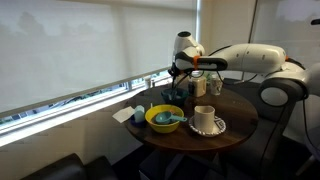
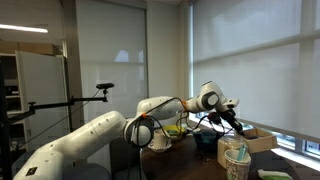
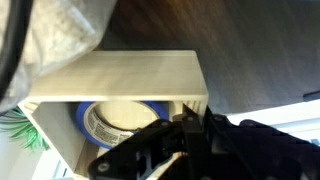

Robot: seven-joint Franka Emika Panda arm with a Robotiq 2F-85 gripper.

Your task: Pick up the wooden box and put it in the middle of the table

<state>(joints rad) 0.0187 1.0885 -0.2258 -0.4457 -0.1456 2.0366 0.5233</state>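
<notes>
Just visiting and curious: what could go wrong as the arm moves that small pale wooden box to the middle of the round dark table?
1. In the wrist view the gripper sits at one wall of the small pale wooden box, so the box might tilt when lifted.
2. A blue roll lies inside; a tilt could spill it.
3. The yellow bowl and white mug crowd the round dark table, so the box could bump them.

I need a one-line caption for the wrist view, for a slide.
Wrist view: the gripper holding the pale wooden box above the dark table, a blue ring visible inside it.
</notes>
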